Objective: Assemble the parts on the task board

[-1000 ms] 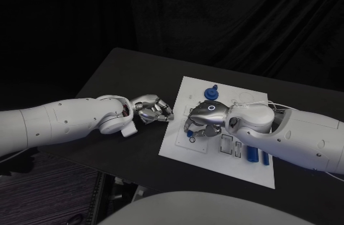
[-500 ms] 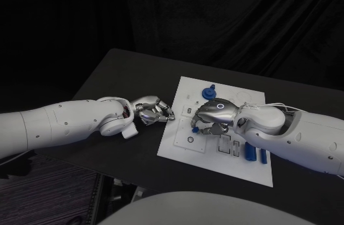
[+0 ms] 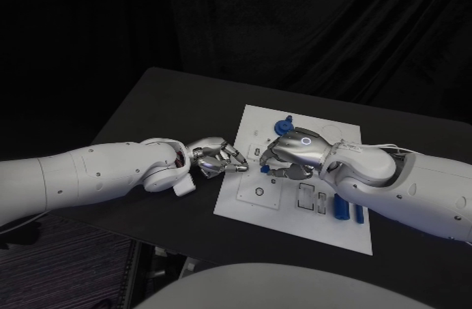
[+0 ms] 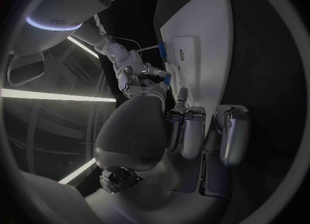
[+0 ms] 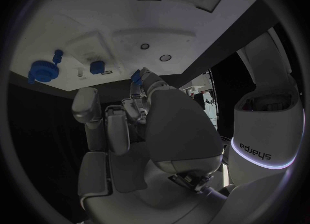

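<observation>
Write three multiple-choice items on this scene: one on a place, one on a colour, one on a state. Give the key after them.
1. Where does the blue round part stand?
A. At the far end of the task board
B. On the bare table, left of the board
C. At the board's near edge

2. What colour is the task board?
A. Red
B. Yellow
C. White

3. What is the right robot hand doing?
A. Lying flat and empty on the table
B. Pinching a small blue part over the board
C. Gripping the board's near edge

Key:
1 A: the head view shows it on the board's end farthest from the robot.
2 C: the plate is plainly white against the black table.
3 B: the right wrist view shows a blue piece at its fingertips, with the board beyond.
</observation>
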Robot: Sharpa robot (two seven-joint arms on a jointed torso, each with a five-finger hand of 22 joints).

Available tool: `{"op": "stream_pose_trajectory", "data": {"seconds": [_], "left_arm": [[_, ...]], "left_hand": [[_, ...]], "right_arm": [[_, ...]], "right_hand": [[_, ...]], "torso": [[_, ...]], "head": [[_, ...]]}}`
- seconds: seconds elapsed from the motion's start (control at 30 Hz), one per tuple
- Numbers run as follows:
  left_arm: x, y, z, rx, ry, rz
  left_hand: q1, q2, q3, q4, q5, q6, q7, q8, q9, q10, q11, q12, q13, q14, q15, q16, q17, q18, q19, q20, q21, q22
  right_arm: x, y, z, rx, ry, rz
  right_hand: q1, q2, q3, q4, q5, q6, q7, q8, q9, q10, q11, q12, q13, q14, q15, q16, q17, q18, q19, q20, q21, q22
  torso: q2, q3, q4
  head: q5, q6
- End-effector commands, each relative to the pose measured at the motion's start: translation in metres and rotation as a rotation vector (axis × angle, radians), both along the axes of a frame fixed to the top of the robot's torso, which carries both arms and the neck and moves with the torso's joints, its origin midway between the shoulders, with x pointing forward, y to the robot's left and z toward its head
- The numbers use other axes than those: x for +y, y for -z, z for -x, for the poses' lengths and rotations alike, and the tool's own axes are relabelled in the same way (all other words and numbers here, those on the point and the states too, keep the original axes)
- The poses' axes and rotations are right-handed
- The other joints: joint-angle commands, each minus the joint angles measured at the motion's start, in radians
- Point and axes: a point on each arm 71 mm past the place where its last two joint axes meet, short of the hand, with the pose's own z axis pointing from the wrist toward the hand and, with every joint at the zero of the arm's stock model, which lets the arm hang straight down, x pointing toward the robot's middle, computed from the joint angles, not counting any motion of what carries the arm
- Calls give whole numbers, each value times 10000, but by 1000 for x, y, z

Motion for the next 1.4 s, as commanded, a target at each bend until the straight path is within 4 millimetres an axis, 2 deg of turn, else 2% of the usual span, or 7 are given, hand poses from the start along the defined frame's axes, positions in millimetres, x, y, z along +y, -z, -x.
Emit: {"op": "stream_pose_trajectory", "data": {"seconds": [0.03,0.2,0.43,0.6,0.8,1.17,1.4], "left_arm": [[-6,1,3,71,210,360],[-10,3,4,140,297,385],[-16,5,4,191,427,441],[-18,5,4,181,476,482],[-20,5,4,126,495,540],[-21,4,3,69,547,628],[-23,4,3,16,617,727]], "left_hand": [[-93,-42,-80,15,-70,-14,63,-65,-43,1056,64,-5,2619,1038,69,65,2631,23,599,67,-62,2422],[-118,-51,-115,18,-102,-2,68,-83,-84,1056,70,-5,2619,1038,75,65,2631,24,595,73,-66,2420],[-143,-49,-144,22,-135,16,71,-94,-119,1056,75,-5,2619,1038,80,65,2631,25,591,80,-70,2419],[-145,-38,-147,20,-133,27,69,-96,-131,1056,75,-5,2619,1038,82,65,2631,31,576,82,-87,2411],[-133,-25,-147,10,-118,38,67,-100,-148,1056,73,-5,2619,1038,84,65,2631,38,555,84,-110,2402],[22,10,-135,-47,32,145,55,-113,-272,1056,63,-5,2619,1038,83,65,2631,43,539,93,-126,2396],[178,22,-133,-81,105,388,0,-1,-326,1056,24,-5,2619,1038,57,65,2631,42,542,81,-121,2398]], "right_arm": [[0,-5,0,-434,294,-586],[1,-6,2,-452,283,-666],[8,-6,3,-365,200,-585],[13,-5,4,-260,119,-451],[18,-3,5,-110,55,-230],[21,-1,5,67,25,52],[23,0,5,110,28,137]], "right_hand": [[31,86,-29,-34,15,34,3,24,466,46,-8,33,4,16,-32,-62,1750,39,2,0,-27,1325],[33,87,-32,-38,25,46,3,34,485,64,-8,37,11,28,-35,-56,1758,35,22,-3,-11,1332],[46,98,-32,-50,54,76,8,60,540,86,-13,45,14,55,-44,-43,1775,26,68,-11,21,1346],[50,100,-33,-54,60,86,7,68,557,113,-15,51,26,66,-46,-37,1782,24,78,-13,27,1348],[53,106,-34,-58,66,105,4,83,584,141,-19,57,37,76,-49,-33,1787,18,104,-17,46,1356],[58,107,-35,-65,68,107,6,88,603,147,-25,59,36,64,-50,-41,1774,26,80,-19,15,1346],[61,107,-35,-68,67,102,8,86,609,161,-27,62,42,72,-49,-36,1780,26,79,-20,12,1345]], "torso": [[3,10,23],[-1,12,21],[-8,17,4],[-6,2,42],[-12,2,60],[-11,-10,73],[-8,-5,69]], "head": [[-54,0],[-83,0],[-48,0],[-80,0],[-90,0],[-78,0],[-72,0]]}}
